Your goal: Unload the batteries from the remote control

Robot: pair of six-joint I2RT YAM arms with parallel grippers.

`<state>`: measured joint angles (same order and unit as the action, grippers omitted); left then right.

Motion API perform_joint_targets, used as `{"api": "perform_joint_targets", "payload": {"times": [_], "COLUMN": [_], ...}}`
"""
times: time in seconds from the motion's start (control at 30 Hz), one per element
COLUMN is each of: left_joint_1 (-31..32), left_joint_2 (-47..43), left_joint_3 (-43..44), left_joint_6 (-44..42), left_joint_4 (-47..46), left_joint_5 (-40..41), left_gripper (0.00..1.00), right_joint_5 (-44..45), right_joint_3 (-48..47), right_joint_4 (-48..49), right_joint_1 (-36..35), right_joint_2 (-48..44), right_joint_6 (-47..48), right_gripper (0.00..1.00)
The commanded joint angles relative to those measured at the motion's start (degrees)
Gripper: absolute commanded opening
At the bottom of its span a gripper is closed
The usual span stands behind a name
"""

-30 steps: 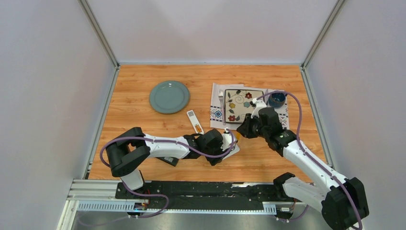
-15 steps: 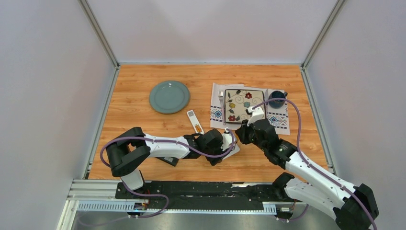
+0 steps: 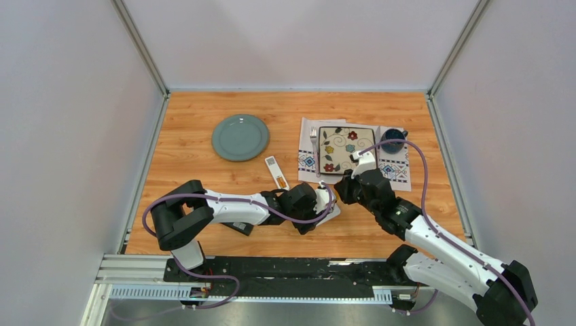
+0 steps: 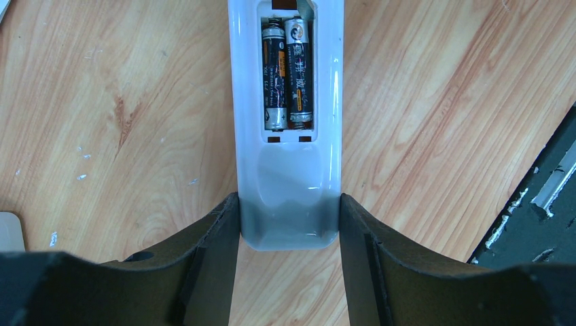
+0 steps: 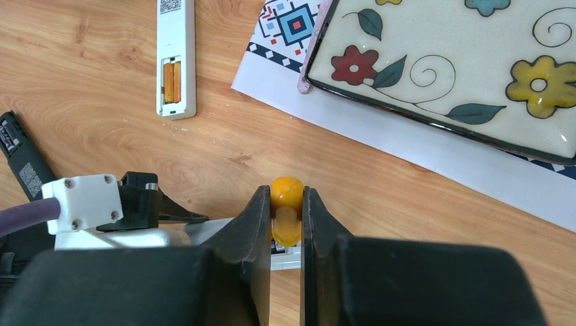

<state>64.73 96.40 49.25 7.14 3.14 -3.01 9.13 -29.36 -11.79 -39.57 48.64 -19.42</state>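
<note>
Right gripper point(image 5: 286, 207) closer now, tight on rounded orange screwdriver point(image 5: 286, 191); left gripper point(image 4: 289, 207) (matte black) snug on glossy remote control point(image 4: 285, 166)

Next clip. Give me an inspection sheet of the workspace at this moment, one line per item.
Surface: wooden table, few pale specks.
Job's things: white remote control, cover off, two dark batteries inside.
Clutter: second remote holding orange cells, green plate, floral plate on placemat, fork, blue cup.
Grippers: left gripper jaws clamp the remote control's end; right gripper jaws shut on orange-handled tool.
Cables: purple cables loop along both arms.
Surroundings: plain pale walls.
</note>
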Motion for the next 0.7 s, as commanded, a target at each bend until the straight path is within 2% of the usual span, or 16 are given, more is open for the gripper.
{"api": "perform_joint_targets", "payload": {"times": [0.0, 0.67], "left_joint_1": [0.0, 0.0], "left_joint_2": [3.4, 0.8], "left_joint_3": [-1.9, -3.6], "left_joint_6": [0.7, 1.3], "left_joint_4": [4.5, 2.9], "left_joint_5": [-3.0, -2.1], "left_gripper": [0.36, 0.33], "right_joint_5": [1.6, 0.5], "right_joint_3": [-1.9, -1.1], "right_joint_4": [4.1, 6.2], "right_joint_1": [0.1, 2.4], "right_joint_2": [0.1, -1.4], "right_joint_6": [-1.1, -5.6], "right_gripper": [0.00, 0.00]}}
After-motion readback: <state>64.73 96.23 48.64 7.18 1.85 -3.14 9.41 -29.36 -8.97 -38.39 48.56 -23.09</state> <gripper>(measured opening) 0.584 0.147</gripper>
